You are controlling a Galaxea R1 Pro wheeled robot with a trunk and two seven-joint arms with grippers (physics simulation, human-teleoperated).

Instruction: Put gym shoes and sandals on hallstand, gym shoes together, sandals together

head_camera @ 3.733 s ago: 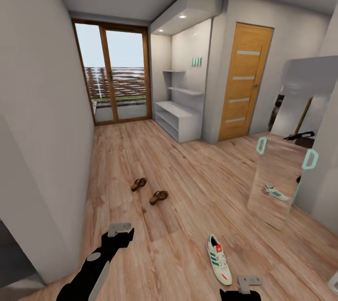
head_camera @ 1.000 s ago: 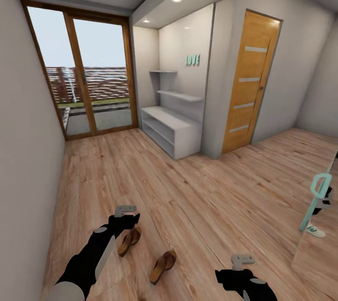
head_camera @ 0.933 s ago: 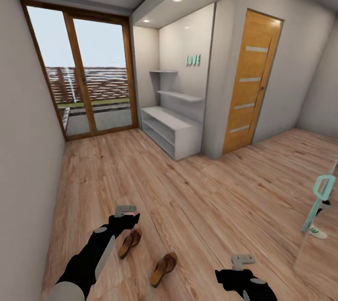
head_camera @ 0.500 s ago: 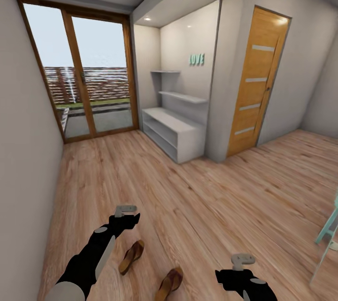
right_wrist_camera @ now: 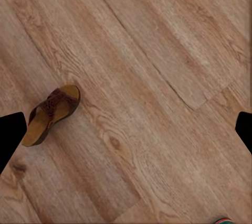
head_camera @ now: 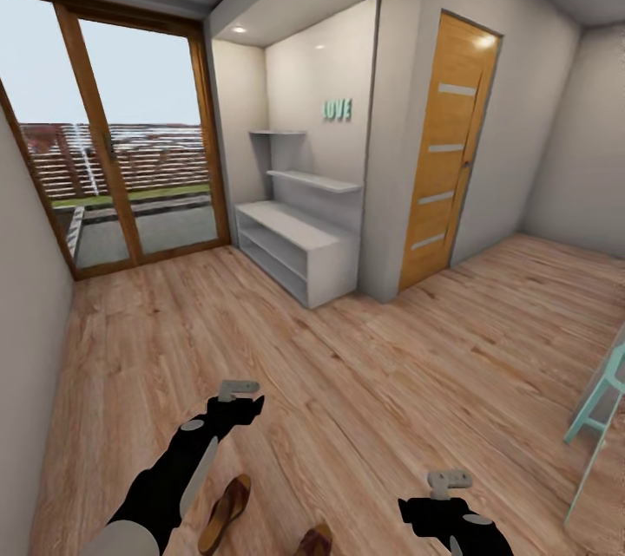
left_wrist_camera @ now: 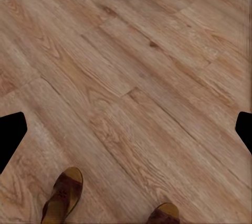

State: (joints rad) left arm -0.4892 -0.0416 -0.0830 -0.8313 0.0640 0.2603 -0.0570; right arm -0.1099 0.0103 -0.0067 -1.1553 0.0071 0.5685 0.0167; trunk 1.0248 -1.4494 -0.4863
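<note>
Risk: both brown sandals, one (head_camera: 225,513) and the other (head_camera: 314,540), lie on the floor at the frame's lower edge, near the base. If it rolls on it may overrun them or lose sight of them.

Left gripper (head_camera: 240,389) and right gripper (head_camera: 450,480) hover empty above the planks; fingers spread wide (wrist views show dark tips at opposite edges).

Hallstand (head_camera: 295,245) sits in the alcove well ahead; top and both shelves look bare. Gym shoes: only a sliver (right_wrist_camera: 224,221).
</note>
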